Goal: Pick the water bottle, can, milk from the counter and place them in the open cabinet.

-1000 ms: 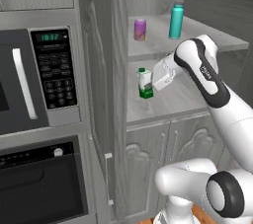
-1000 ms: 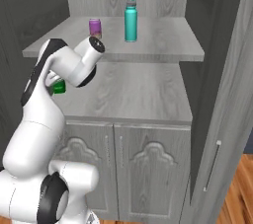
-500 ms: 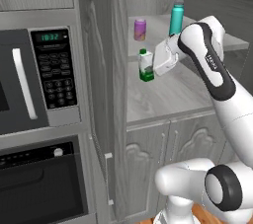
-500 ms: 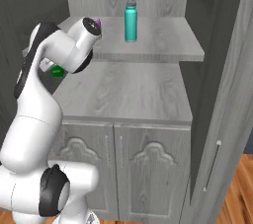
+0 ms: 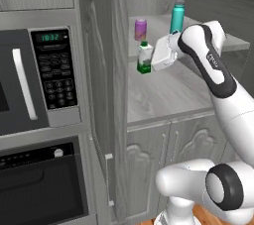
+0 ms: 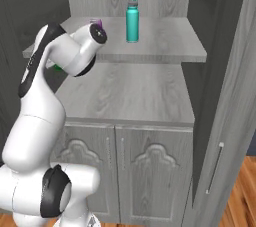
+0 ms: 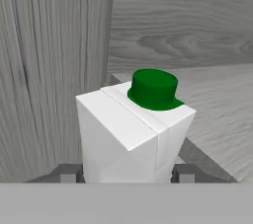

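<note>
My gripper (image 5: 152, 60) is shut on the milk (image 5: 144, 58), a small carton with a green base and cap, and holds it upright in the air inside the open cabinet (image 5: 163, 92), level with the upper shelf's front edge. In the hand view the milk (image 7: 133, 134) sits between both fingertips (image 7: 69, 173), close to the cabinet's left wall. The purple can (image 5: 140, 29) and the teal water bottle (image 5: 177, 16) stand on the upper shelf behind it. From the right, the water bottle (image 6: 132, 20) is plain and the can (image 6: 99, 22) peeks past my arm. The counter is out of view.
A microwave (image 5: 39, 75) with an oven (image 5: 44, 184) below it fills the left. The cabinet's slab door (image 6: 225, 96) stands open at the right. Low arched-panel doors (image 6: 150, 171) close off the space under the lower shelf (image 6: 130, 91).
The arm has lifted the milk from just above the lower shelf up to the height of the upper shelf's edge, with the grip unchanged.
</note>
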